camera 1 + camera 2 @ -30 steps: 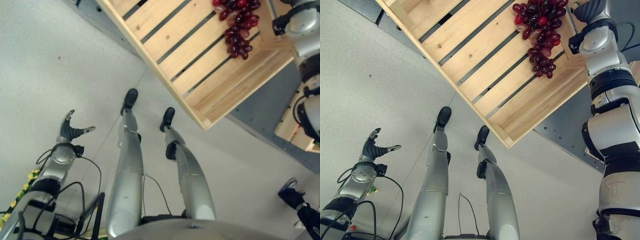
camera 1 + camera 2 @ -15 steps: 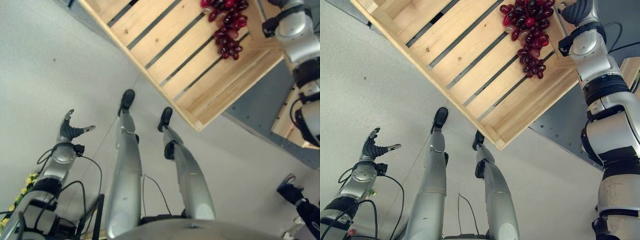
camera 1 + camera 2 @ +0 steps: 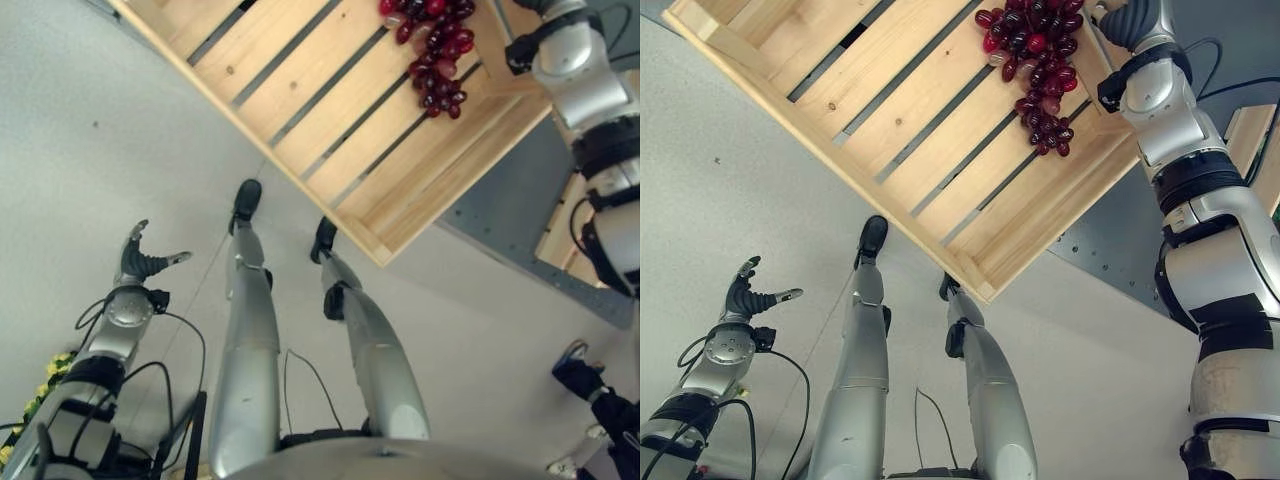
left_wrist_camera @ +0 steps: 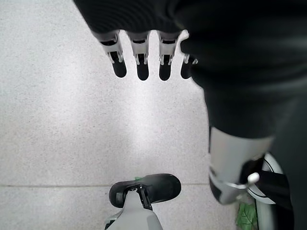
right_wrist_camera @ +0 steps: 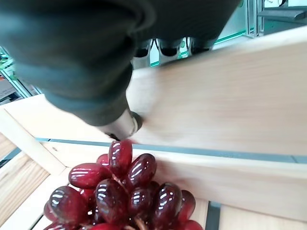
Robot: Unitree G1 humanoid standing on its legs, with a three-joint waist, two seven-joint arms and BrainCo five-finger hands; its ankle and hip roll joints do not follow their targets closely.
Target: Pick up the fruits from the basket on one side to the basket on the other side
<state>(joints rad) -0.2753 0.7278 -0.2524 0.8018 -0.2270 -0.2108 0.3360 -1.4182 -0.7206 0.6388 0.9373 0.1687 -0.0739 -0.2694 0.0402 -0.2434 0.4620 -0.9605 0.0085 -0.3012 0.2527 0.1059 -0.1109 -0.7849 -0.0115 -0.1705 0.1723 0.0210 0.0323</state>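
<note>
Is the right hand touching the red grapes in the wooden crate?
Touching. In the right wrist view, the right hand has its thumb tip on the top grape of the red grapes, over the wooden crate.

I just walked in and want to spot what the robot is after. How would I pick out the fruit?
Look for the big pale wooden crate with a slatted floor, raised above the ground ahead of the robot. In its far corner, close beside the robot's right hand, lies a bunch of grapes. It is the only glossy dark-red thing against the bare light wood.
</note>
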